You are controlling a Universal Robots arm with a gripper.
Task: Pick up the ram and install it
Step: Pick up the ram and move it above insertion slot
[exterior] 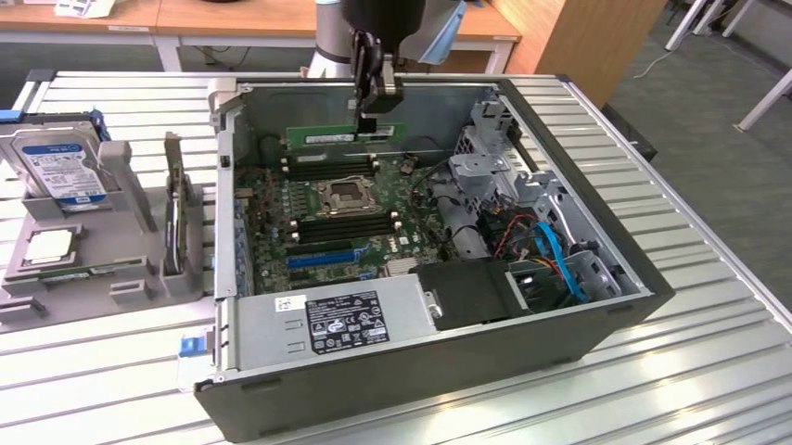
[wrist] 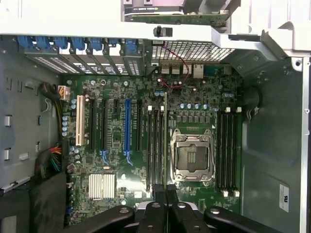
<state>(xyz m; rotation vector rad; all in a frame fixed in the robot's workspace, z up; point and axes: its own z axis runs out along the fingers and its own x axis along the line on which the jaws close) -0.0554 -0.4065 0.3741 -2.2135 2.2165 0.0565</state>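
Closest in the exterior view: dark computer case (exterior: 532,371), lying open on the ribbed metal desk (exterior: 706,399); grey power supply (exterior: 334,320) along its near wall; green motherboard (exterior: 328,213) behind it, with CPU socket (exterior: 343,195) in the middle; above the far part of the board, jaws clamped on the ram (exterior: 325,136), gripping toward its end at the exterior view's right; ram held level, raised clear of the board; from the wrist view, seen edge-on as thin line over the memory slots (wrist: 154,145) just beside the socket; outside the case, on the exterior view's left, hard drive (exterior: 56,167) and processor chip (exterior: 50,246) in grey holder (exterior: 124,176).
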